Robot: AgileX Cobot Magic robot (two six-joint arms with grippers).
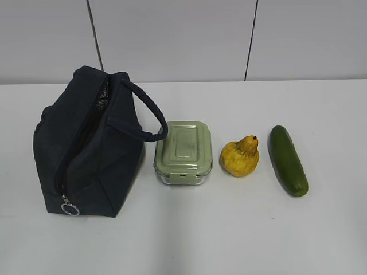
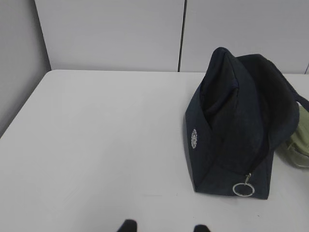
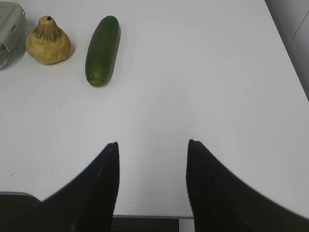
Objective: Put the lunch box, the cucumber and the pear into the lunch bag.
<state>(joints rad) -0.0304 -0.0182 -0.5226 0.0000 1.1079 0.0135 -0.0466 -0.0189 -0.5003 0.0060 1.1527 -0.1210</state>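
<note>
The lunch bag [image 1: 86, 146] stands at the left of the white table [image 1: 229, 229], its long zipper parted along the top and the silver ring pull [image 1: 70, 209] hanging at its near lower end. Its loop handle [image 1: 146, 112] arches to the right, over the far left corner of the lunch box [image 1: 183, 152], which sits just beside the bag with its pale green lid clipped on. Right of the box lies the pear [image 1: 240, 157], stem tip pointing far and right, and right of that, apart from it, the cucumber [image 1: 288, 160] lies with its length running near to far. The right gripper [image 3: 152, 145] hovers above bare table near and right of the cucumber, its two dark fingers spread wide with nothing between them. Of the left gripper [image 2: 164, 226] only two dark fingertips [image 2: 128, 225] show at the bottom edge of its wrist view, set apart and empty, near and left of the bag.
</note>
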